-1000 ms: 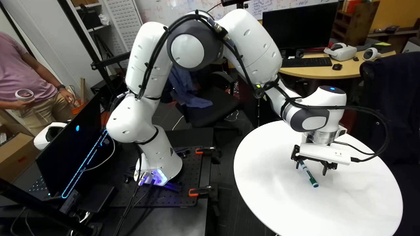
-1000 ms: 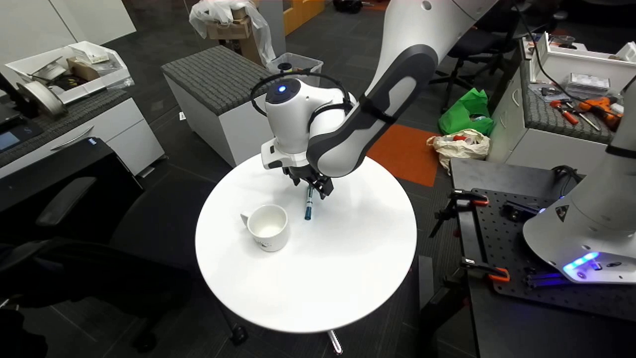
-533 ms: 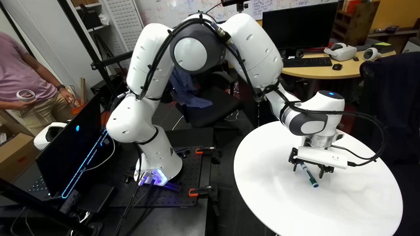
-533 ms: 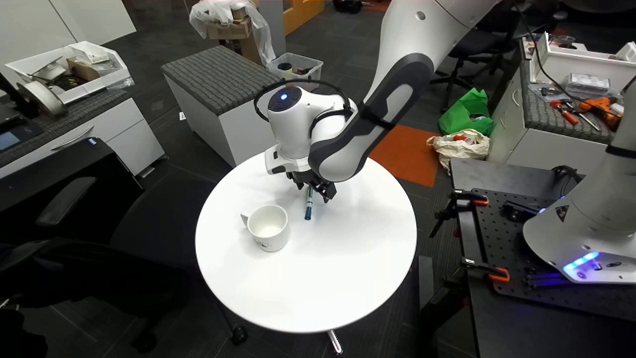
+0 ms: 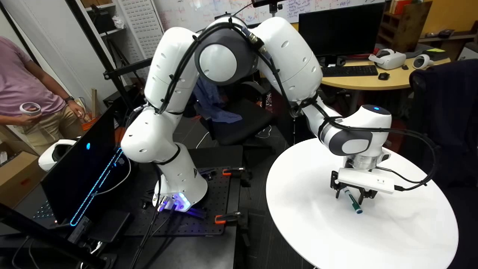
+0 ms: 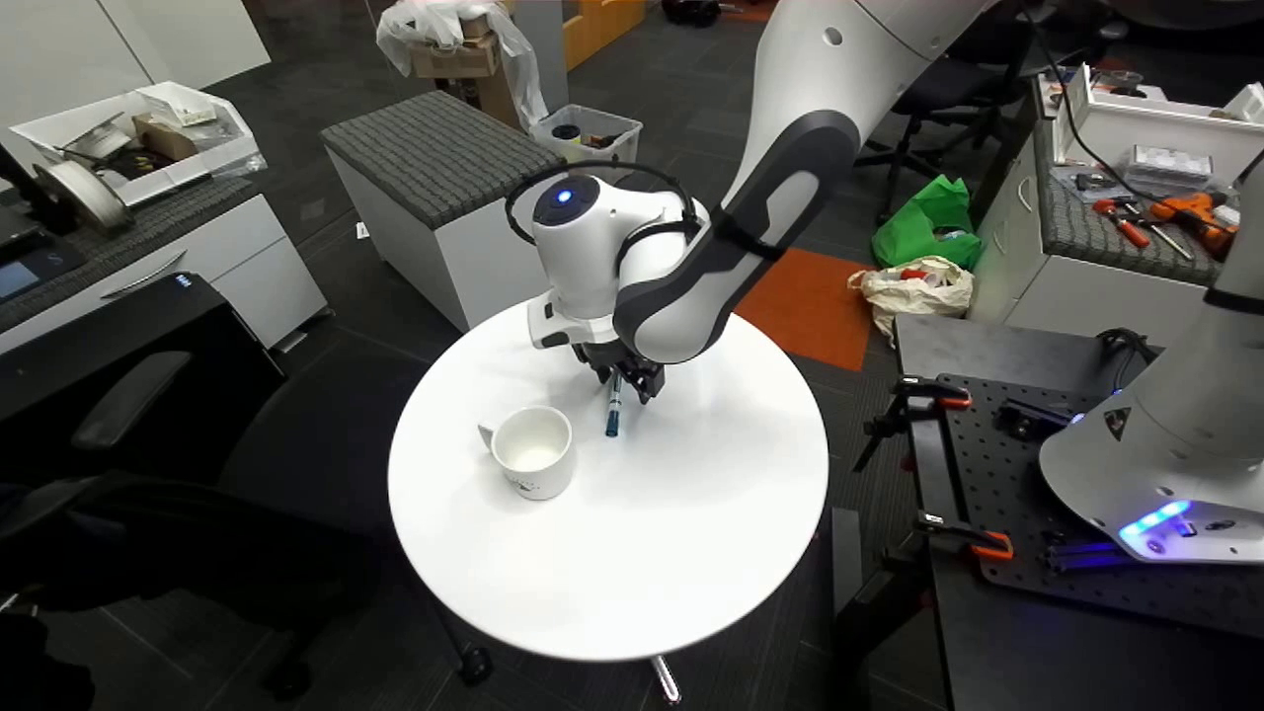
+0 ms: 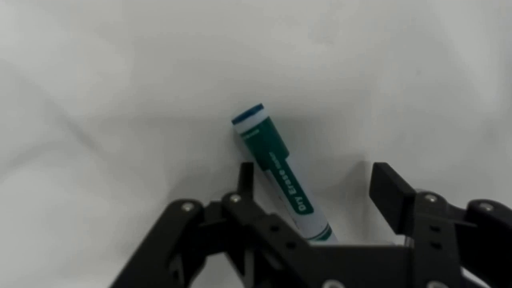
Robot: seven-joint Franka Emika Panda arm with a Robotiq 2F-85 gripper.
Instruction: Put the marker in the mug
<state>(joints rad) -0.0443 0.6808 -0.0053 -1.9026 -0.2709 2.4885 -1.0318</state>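
Straddling marker (image 7: 285, 178) reading "Dry Erase": gripper (image 7: 312, 179), spread apart. Mug (image 6: 539, 476) upright near marker; its print (image 6: 523, 485) too small to read.

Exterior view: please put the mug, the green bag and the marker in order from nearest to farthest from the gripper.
1. Marker: on the table, partly hidden under the gripper.
2. Mug: also on the table, left of the marker in the picture.
3. Green bag: off the table, toward the picture's upper right.
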